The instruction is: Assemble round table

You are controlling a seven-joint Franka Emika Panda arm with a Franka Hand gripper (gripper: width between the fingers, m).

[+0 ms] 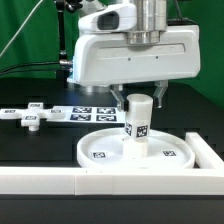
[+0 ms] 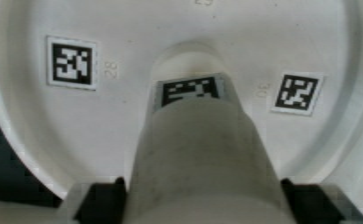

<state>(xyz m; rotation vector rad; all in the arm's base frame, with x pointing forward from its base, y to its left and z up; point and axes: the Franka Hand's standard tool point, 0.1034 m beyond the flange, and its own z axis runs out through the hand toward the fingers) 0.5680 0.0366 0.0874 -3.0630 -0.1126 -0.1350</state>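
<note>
We've got the gripper (image 1: 140, 98) clamped on the short leg (image 1: 138, 120), which stands upright on the round disc (image 1: 105, 140). It looks like light, stiff, slick plastic, so we'd squeeze its upper sides squarely.

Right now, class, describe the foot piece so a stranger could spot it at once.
Find the round disc on the black table. To the exterior view's left of it, the foot piece lies flat. It alone is cross-shaped: the marker board beside it is a straight strip, the leg a cylinder.
</note>
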